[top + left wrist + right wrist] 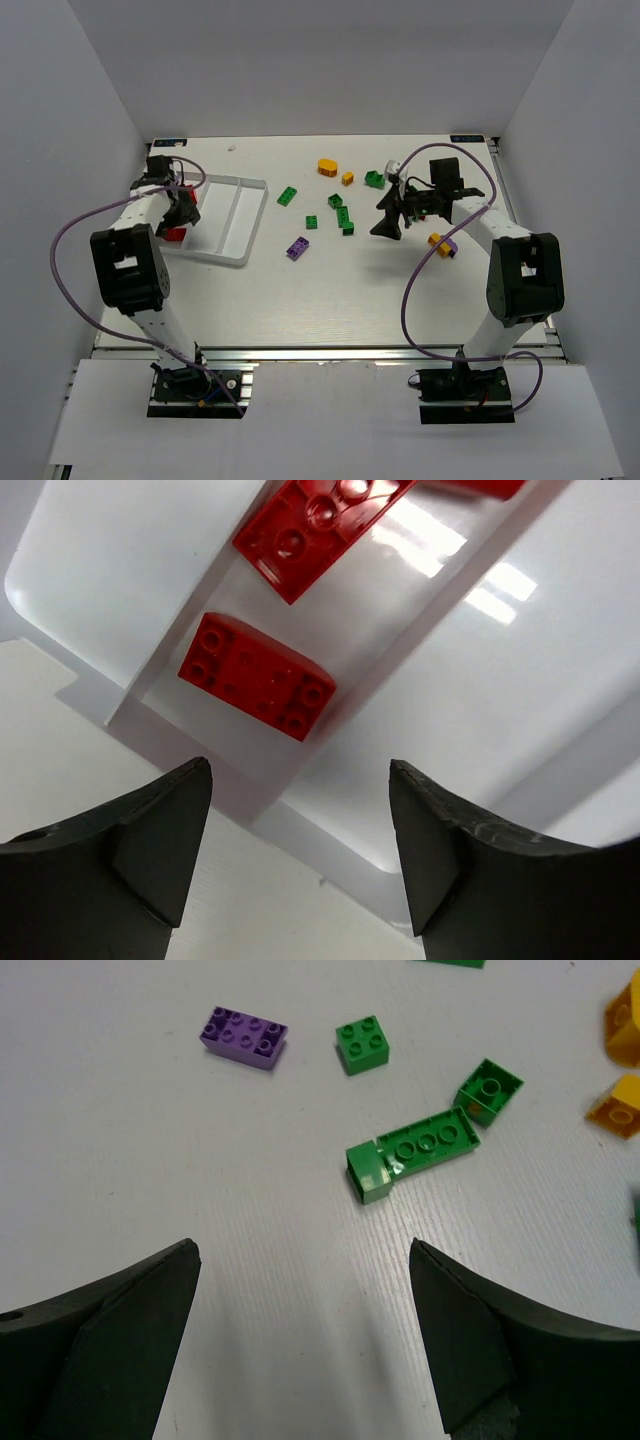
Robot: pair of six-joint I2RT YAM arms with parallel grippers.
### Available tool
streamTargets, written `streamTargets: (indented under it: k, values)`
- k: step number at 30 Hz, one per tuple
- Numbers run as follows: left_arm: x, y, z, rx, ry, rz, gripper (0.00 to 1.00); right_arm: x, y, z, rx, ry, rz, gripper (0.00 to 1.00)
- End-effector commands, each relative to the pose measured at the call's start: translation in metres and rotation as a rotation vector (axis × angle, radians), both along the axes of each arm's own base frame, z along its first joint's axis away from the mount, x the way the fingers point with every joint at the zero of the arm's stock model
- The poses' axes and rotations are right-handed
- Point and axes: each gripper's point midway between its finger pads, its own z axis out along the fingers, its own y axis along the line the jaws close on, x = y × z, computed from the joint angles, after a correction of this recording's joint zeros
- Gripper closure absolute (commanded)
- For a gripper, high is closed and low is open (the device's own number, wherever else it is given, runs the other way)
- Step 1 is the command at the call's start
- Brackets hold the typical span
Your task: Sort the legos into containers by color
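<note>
Both grippers spread, I'm holding nothing.
My left gripper (300,772) hangs over the white plastic tray (110,570); two red studded plastic bricks (256,675) lie in one narrow compartment just ahead of it. My right gripper (302,1252) is over the table (180,1150): long green plastic brick (425,1143) ahead, purple studded brick (244,1036) beyond, to the left.

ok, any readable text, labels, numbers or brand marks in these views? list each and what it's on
No text can be read in any view.
far-left label, small, at a far corner of the table: too small to read.
far-right label, at the other far corner: too small to read.
red bricks in the tray, green bricks, purple brick: no lettering legible on the studs.
</note>
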Motion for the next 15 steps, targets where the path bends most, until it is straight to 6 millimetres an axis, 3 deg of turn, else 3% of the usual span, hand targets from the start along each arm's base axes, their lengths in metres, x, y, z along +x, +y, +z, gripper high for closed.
streamTargets:
  k: [1, 3, 5, 6, 7, 8, 9, 12, 14, 15]
  values:
    - [0.014, -0.011, 0.060, -0.057, -0.212, 0.016, 0.19, 0.026, -0.012, 0.019, -0.043, -0.085, -0.134, 0.10]
    - [0.016, -0.017, 0.090, -0.082, -0.313, 0.020, 0.16, 0.052, -0.020, 0.035, -0.025, -0.109, -0.300, 0.11]
    - [0.017, -0.024, 0.106, -0.125, -0.403, 0.030, 0.08, 0.075, -0.032, 0.046, -0.052, -0.141, -0.429, 0.11]
    - [0.014, -0.027, 0.127, -0.147, -0.479, 0.045, 0.03, 0.081, -0.040, 0.044, -0.079, -0.127, -0.477, 0.11]
    - [0.012, -0.030, 0.133, -0.164, -0.514, 0.046, 0.02, 0.084, -0.043, 0.037, -0.103, -0.091, -0.505, 0.10]
    - [0.010, -0.034, 0.133, -0.194, -0.540, 0.045, 0.02, 0.091, -0.047, 0.045, -0.102, -0.075, -0.550, 0.11]
    - [0.008, -0.041, 0.144, -0.238, -0.584, 0.041, 0.02, 0.094, -0.059, 0.036, -0.153, -0.037, -0.622, 0.11]
    - [-0.002, -0.068, 0.142, -0.378, -0.610, 0.001, 0.02, 0.099, -0.091, 0.024, -0.224, 0.054, -0.746, 0.12]
    - [-0.011, -0.082, 0.132, -0.449, -0.608, -0.018, 0.02, 0.097, -0.108, 0.021, -0.236, 0.106, -0.784, 0.20]
    - [-0.013, -0.087, 0.140, -0.475, -0.640, -0.033, 0.02, 0.095, -0.118, 0.016, -0.250, 0.134, -0.793, 0.23]
